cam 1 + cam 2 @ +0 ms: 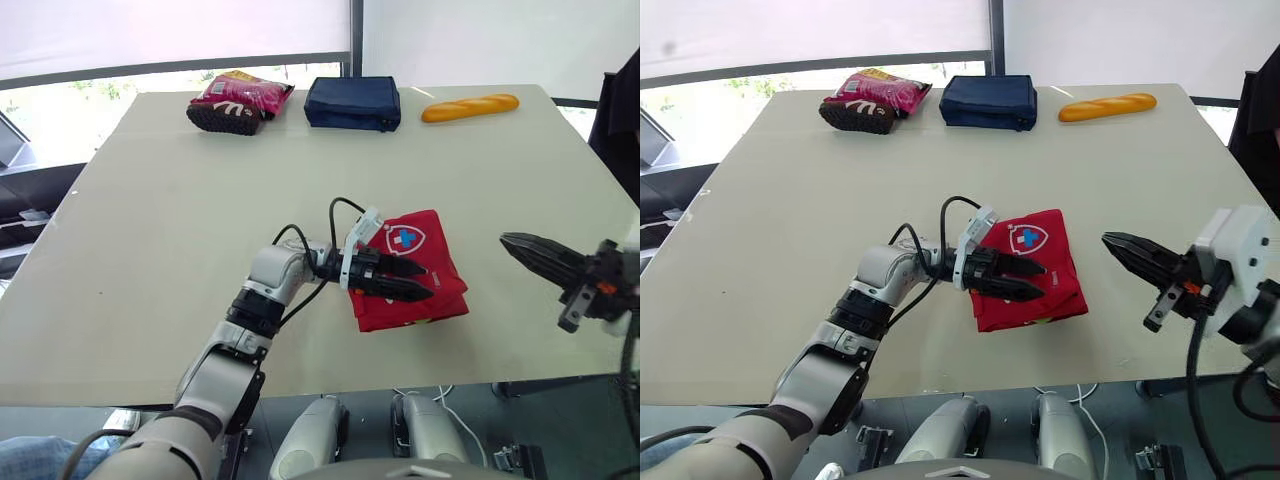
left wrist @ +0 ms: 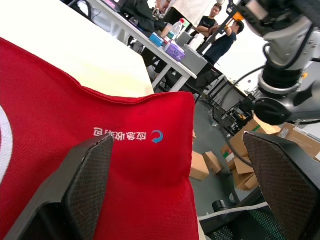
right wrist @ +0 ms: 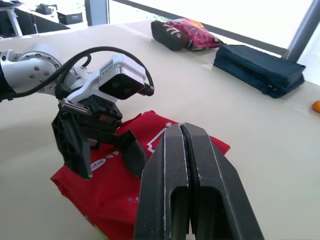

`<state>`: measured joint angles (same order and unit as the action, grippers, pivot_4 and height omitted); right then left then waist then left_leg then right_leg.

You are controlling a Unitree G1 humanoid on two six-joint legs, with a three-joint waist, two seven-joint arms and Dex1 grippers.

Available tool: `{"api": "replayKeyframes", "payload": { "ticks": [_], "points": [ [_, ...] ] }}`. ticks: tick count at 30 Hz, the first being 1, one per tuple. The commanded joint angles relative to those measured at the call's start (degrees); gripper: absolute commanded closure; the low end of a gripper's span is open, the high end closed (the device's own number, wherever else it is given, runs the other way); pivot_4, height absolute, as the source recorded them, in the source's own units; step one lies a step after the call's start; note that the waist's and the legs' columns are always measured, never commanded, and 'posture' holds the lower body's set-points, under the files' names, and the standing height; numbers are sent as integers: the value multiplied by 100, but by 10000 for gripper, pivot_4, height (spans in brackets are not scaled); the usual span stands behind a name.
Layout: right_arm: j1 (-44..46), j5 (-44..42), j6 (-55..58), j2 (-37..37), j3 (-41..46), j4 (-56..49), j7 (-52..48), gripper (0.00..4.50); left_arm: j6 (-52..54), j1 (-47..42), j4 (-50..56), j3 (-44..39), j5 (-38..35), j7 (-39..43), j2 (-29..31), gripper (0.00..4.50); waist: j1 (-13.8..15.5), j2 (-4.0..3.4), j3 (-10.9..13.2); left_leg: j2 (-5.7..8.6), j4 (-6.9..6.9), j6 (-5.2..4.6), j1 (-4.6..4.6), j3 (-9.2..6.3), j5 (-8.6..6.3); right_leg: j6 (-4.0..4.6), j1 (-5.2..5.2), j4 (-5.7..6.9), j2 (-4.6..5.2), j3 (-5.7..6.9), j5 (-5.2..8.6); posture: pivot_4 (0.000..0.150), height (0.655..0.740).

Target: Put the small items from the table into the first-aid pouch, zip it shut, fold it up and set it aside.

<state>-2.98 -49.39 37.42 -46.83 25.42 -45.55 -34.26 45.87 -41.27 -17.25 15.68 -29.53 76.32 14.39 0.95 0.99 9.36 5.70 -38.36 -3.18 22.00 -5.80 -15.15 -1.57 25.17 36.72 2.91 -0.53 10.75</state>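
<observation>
The red first-aid pouch lies folded on the cream table, near the front edge and a little right of centre. Its white cross badge faces up. My left gripper reaches in from the left and sits low over the pouch's near half, fingers open; in the left wrist view the pouch spreads behind the left-hand finger and ends short of the right-hand one. My right gripper hovers to the right of the pouch, apart from it, pointing toward it with its fingers pressed shut and holding nothing.
Along the table's far edge lie a maroon snack bag, a navy zipped pouch and a baguette. The table's front edge runs just below the red pouch.
</observation>
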Motion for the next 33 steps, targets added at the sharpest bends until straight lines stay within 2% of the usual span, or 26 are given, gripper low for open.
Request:
{"api": "replayKeyframes", "payload": {
  "ticks": [1, 6, 8, 17, 25, 30, 33],
  "points": [
    [342, 619, -377, 35, -713, 364, -132, 45000, 16, 58, 9, 65, 10, 86, 36, 959, 2, 0, 0, 0, 0, 0, 2, 0, 0, 0, 1, 0, 0, 0, 0, 1500, 7293],
    [483, 2294, -1288, -32, -2206, 1487, -548, 45000, -79, 58, 117, -16, -14, 193, 133, 959, 0, 0, 0, 1, 0, 0, 2, 0, 0, 2, 3, -1, 0, 0, -1, 1500, 7293],
    [344, 2786, -1681, -66, -2528, 1886, -702, 45000, -89, 94, 284, -91, -84, 258, 234, 959, 1, 0, 1, 1, 0, 1, 2, 0, 0, 2, 3, -1, -1, 0, -1, 1500, 7293],
    [180, 3746, -2210, 210, -3379, 2484, -921, 45000, -81, 358, 1202, -589, -398, 350, 1049, 959, -32, -2, 1, -5, 3, 3, 0, 3, 1, 3, 10, 2, -9, -9, 0, 1500, 7293],
    [293, 3647, -2178, 168, -2984, 2368, -1115, 45000, -120, 870, 2401, -1456, -809, 366, 2298, 959, -50, -5, 3, -8, 6, 6, -1, 4, 0, 5, 14, 1, -13, -12, 0, 1500, 7293],
    [865, 2716, -1858, 79, -1968, 2399, -1393, 45000, -54, 1230, 3144, -2109, -1036, 159, 3036, 959, -9, -7, 14, -4, 2, 4, 4, 4, -1, 4, 12, -2, -5, -7, -1, 1500, 7293],
    [1411, 2408, -1698, 174, -1837, 2633, -1489, 45000, 118, 1298, 3443, -2425, -1332, -57, 3259, 959, -14, -5, 20, -5, 4, 4, 4, 2, -1, 4, 12, -1, -6, -4, -1, 1500, 7293]
  ]
}}
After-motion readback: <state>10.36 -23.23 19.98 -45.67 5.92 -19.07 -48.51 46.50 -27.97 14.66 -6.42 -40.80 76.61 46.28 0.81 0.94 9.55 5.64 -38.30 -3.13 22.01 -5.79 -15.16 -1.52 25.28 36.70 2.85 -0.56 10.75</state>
